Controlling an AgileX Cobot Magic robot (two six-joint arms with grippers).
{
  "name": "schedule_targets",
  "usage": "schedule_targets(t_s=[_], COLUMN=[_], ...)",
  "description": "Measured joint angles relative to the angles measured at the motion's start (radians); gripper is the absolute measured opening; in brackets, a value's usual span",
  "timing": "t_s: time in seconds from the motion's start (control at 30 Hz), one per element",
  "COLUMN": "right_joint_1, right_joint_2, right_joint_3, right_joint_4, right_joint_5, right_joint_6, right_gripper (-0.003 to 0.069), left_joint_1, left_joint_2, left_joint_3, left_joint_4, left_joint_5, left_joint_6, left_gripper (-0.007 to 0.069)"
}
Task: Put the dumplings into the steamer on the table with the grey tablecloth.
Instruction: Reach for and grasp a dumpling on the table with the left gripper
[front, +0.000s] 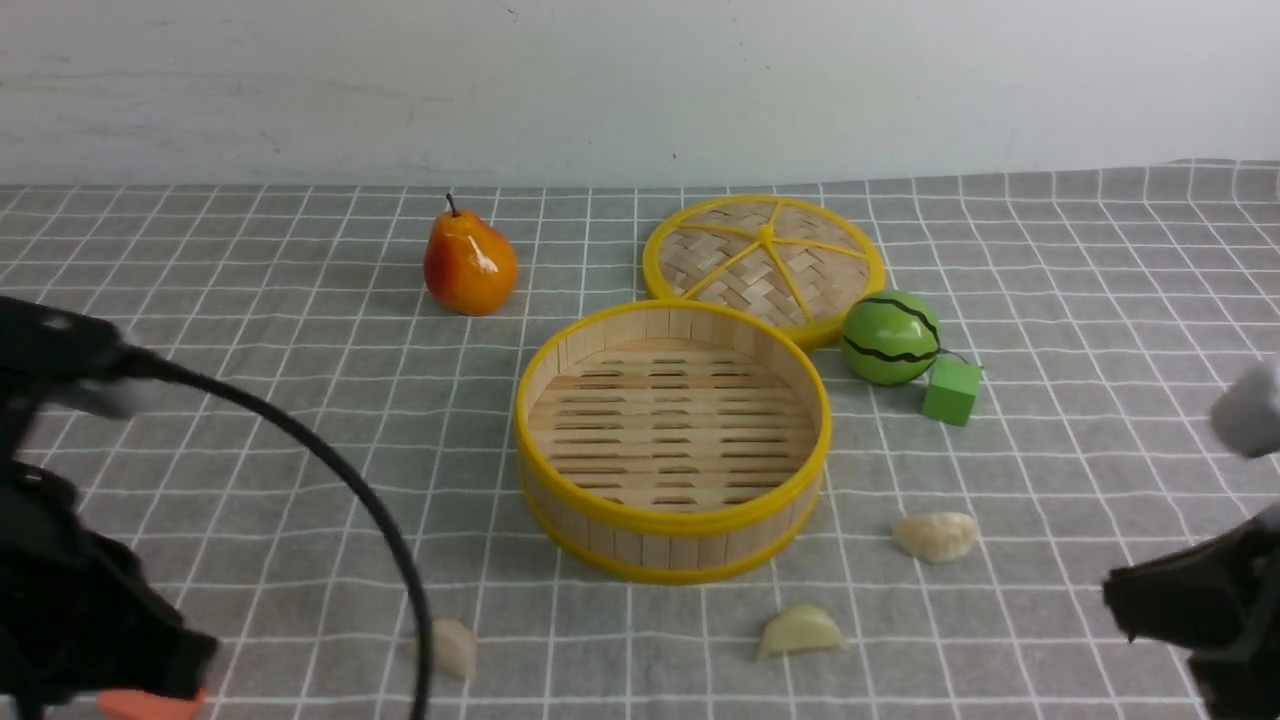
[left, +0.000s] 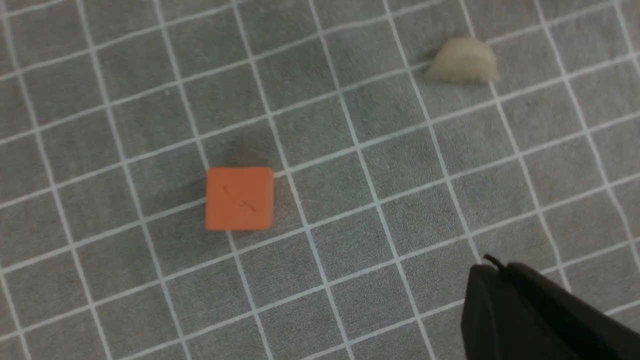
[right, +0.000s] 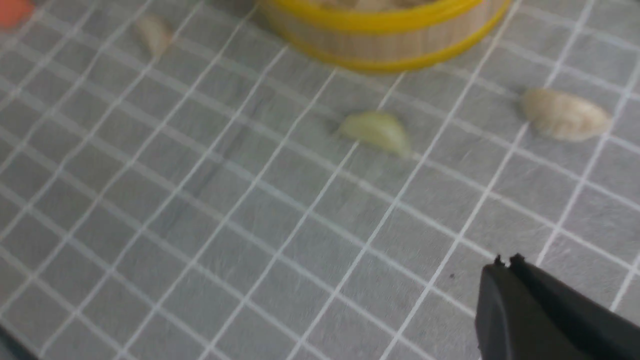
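Right black tool (right: 505, 267) pressed together, empty. Nearest target looks like the beige pleated toy dumpling (front: 936, 537): left of and farther than our tool, long axis roughly left-right.

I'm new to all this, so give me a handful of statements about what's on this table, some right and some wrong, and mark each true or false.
1. The round bamboo steamer with yellow rims has a dumpling in it. False: its slatted floor is bare.
2. Three small pale crescent-shaped dumplings, lie on the grey checked tablecloth. True.
3. The flat woven yellow-rimmed lid covers the steamer. False: it lies behind it, leaving the steamer open.
4. The green striped ball is beside the small green cube. True.
5. The robot's left gripper is holding the orange cube. False: the gripper is shut and empty, and the cube lies on the cloth.
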Motion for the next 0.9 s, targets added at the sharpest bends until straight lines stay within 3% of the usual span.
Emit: schedule_targets(t_s=[0.07, 0.13, 0.2, 0.37, 0.43, 0.47, 0.53, 0.6, 0.73, 0.9], right_joint_1=[0.041, 0.1, 0.122, 0.124, 0.124, 0.124, 0.124, 0.124, 0.124, 0.124], right_joint_2=[0.035, 0.087, 0.111, 0.116, 0.116, 0.116, 0.115, 0.114, 0.114, 0.114], right_joint_3=[-0.023, -0.054, -0.067, -0.069, -0.071, -0.071, -0.071, -0.071, -0.071, -0.071], right_joint_4=[-0.032, -0.075, -0.094, -0.104, -0.104, -0.104, -0.104, -0.104, -0.104, -0.104], right_joint_5=[0.025, 0.045, 0.046, 0.049, 0.05, 0.05, 0.051, 0.055, 0.059, 0.062], right_joint_6=[0.005, 0.025, 0.027, 0.028, 0.028, 0.028, 0.028, 0.028, 0.028, 0.028], right_gripper=[-0.0018, -0.0017, -0.0015, -0.0015, -0.0015, -0.0015, -0.0011, -0.0011, -0.0008, -0.0003], left_joint_1=[-0.041, -0.114, -0.137, -0.143, -0.143, -0.143, -0.143, -0.143, -0.143, -0.143], left_joint_2=[0.044, 0.151, 0.272, 0.462, 0.531, 0.543, 0.609, 0.647, 0.703, 0.759], left_joint_3=[0.0, -0.003, -0.025, -0.086, -0.115, -0.118, -0.151, -0.17, -0.191, -0.198], left_joint_4=[0.034, 0.085, 0.098, 0.089, 0.088, 0.088, 0.094, 0.103, 0.119, 0.122], left_joint_5=[-0.013, -0.072, -0.12, -0.178, -0.205, -0.205, -0.229, -0.255, -0.297, -0.343], left_joint_6=[-0.04, -0.166, -0.26, -0.34, -0.347, -0.347, -0.351, -0.351, -0.351, -0.352], left_gripper=[-0.0014, 0.0005, 0.0068, 0.0325, 0.0466, 0.0478, 0.0601, 0.065, 0.0654, 0.0544])
